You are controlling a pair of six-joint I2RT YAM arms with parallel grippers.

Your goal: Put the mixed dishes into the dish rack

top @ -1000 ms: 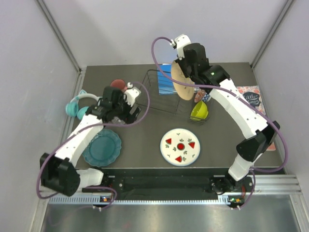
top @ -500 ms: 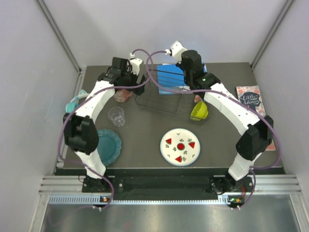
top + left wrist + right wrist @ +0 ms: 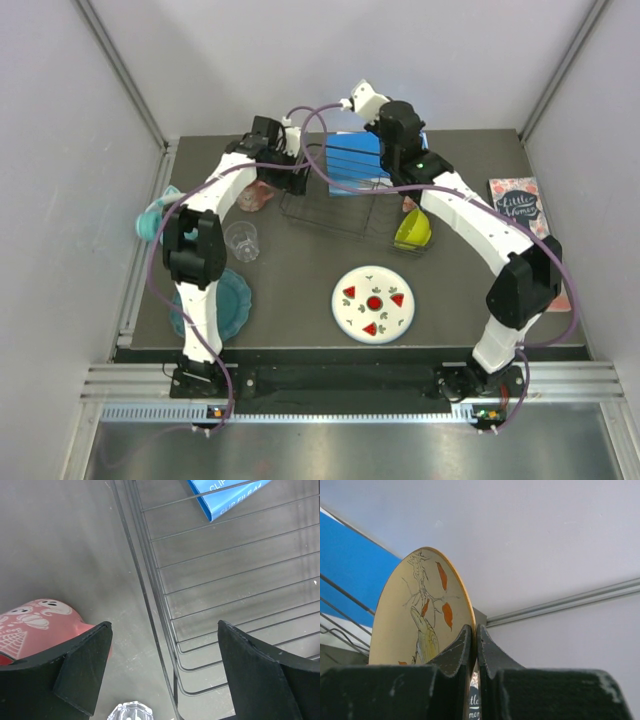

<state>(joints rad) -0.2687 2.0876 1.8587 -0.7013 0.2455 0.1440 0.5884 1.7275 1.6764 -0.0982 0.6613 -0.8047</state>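
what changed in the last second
The left claw swung from over the cup and teal plate to the rack's far-left corner, open. The right claw, still shut on the peach plate, shifted slightly back. Teal plate, watermelon plate and bowl stayed put.

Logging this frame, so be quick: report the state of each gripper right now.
Left gripper: open, holding nothing.
Right gripper: closed on the rim of the peach bird-pattern plate.

Overhead from behind, left wrist down onto shared dish rack, right wrist sideways
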